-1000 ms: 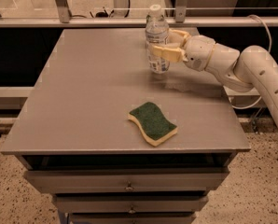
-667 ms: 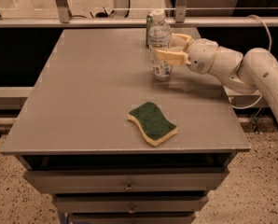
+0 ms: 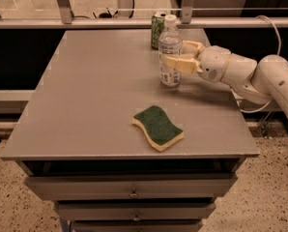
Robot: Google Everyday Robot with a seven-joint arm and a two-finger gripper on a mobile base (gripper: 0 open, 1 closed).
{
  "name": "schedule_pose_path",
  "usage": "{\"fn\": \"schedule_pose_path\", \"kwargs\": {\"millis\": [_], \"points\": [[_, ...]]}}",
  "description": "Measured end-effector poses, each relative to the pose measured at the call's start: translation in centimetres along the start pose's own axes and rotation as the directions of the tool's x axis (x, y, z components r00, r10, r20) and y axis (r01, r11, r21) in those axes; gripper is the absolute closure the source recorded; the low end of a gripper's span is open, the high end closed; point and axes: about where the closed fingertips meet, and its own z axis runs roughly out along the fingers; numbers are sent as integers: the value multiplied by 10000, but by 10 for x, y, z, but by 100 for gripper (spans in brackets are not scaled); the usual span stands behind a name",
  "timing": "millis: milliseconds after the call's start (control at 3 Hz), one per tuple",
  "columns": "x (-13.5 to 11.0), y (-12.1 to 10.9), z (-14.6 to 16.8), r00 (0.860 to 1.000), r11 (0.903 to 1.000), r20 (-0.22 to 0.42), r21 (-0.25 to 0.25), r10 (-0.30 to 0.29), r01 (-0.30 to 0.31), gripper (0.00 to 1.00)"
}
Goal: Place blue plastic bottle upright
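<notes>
The blue plastic bottle, clear with a white cap and a white-and-bluish label, stands upright at the back right of the grey table, its base at or just above the tabletop. My gripper reaches in from the right and is opening around the bottle at mid-height. One finger lies across the bottle's front side and the other runs behind it.
A green drink can stands right behind the bottle near the table's back edge. A green-and-yellow sponge lies near the front of the table. Drawers sit below the front edge. A railing runs behind the table.
My gripper has carried the upright bottle slightly toward the front right and lower, down to the tabletop. The sponge and the can have not moved.
</notes>
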Motion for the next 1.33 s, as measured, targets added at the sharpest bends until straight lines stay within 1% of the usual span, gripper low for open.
{"fn": "schedule_pose_path", "kwargs": {"millis": [667, 1000, 1333], "points": [[8, 6, -10, 9992, 9997, -342, 143, 209, -205, 5], [10, 7, -12, 9985, 9995, -481, 187, 243, -234, 0], [5, 4, -21, 9956, 9998, -936, 180, 38, -21, 0]]}}
